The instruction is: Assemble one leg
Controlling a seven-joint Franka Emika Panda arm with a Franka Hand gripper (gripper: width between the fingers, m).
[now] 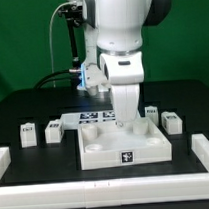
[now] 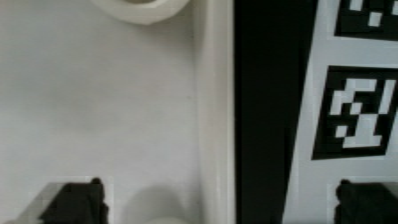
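Note:
In the exterior view my gripper [image 1: 125, 118] hangs over the back right part of the large white slab [image 1: 95, 151]. Small white legs lie on the black table: two to the slab's left [image 1: 27, 134] [image 1: 53, 132], two to its right [image 1: 150, 113] [image 1: 172, 120]. In the wrist view my gripper [image 2: 221, 203] is open. Its dark fingertips [image 2: 71, 202] stand wide apart over the slab's edge [image 2: 107, 110], with nothing between them. A round corner socket [image 2: 143, 10] shows on the slab. No leg shows in the wrist view.
The marker board [image 1: 91, 118] lies behind the slab and shows beside it in the wrist view [image 2: 356, 100], across a strip of black table. Low white rails [image 1: 107, 182] border the front and sides of the work area.

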